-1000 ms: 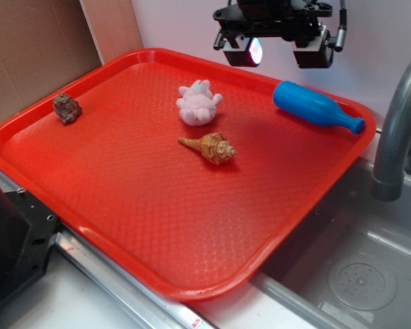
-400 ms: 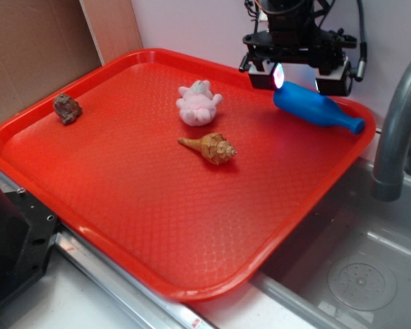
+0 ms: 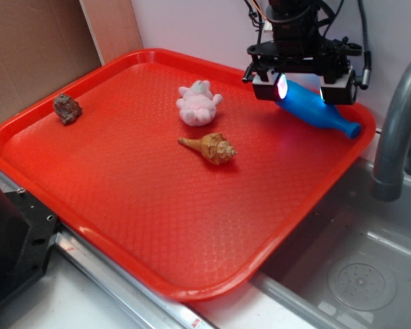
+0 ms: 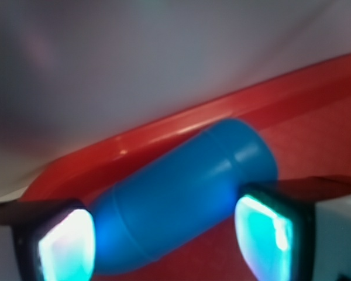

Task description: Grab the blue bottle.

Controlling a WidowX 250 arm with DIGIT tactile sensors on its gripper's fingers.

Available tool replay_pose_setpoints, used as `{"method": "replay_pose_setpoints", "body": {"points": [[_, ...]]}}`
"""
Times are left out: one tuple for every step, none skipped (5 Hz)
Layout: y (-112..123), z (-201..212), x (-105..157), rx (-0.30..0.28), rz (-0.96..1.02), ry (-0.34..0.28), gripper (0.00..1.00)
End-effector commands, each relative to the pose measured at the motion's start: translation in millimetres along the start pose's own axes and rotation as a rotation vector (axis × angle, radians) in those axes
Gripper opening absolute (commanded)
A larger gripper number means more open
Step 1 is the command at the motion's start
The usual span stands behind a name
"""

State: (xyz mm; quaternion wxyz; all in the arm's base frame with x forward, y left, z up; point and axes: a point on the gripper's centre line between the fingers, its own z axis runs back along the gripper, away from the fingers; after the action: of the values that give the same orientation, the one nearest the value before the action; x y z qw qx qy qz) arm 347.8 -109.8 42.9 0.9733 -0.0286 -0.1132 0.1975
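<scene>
The blue bottle (image 3: 315, 108) lies on its side at the far right corner of the red tray (image 3: 151, 205), neck pointing right toward the rim. My gripper (image 3: 303, 88) hangs open just over the bottle's thick body, one finger on each side. In the wrist view the blue bottle (image 4: 187, 193) fills the space between the two glowing pads (image 4: 67, 246), lying at a slant across the gripper (image 4: 167, 240). The pads stand apart from its sides. The bottle's neck is out of the wrist view.
A pink plush bunny (image 3: 199, 102) and a tan conch shell (image 3: 211, 147) lie mid-tray. A brown rock (image 3: 67, 107) sits at the tray's left. A grey faucet (image 3: 397, 130) and the sink basin (image 3: 359, 274) are to the right. A white wall stands close behind.
My gripper has moved right and come down, from above the tray's far edge to straddling the bottle's body. The bottle has shifted slightly, its neck end toward the front; the other objects have not moved.
</scene>
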Motion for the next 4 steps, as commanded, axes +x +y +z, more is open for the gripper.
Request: {"method": "replay_pose_setpoints", "body": {"points": [[34,14,-20,0.026,0.007,0.057,0.33],[40,38,-16,0.003,-0.005,0.015,0.57],[49,51,33,0.026,-0.081,-0.003,1.0],[48,45,67,0.052,-0.21,0.0,1.0]]}}
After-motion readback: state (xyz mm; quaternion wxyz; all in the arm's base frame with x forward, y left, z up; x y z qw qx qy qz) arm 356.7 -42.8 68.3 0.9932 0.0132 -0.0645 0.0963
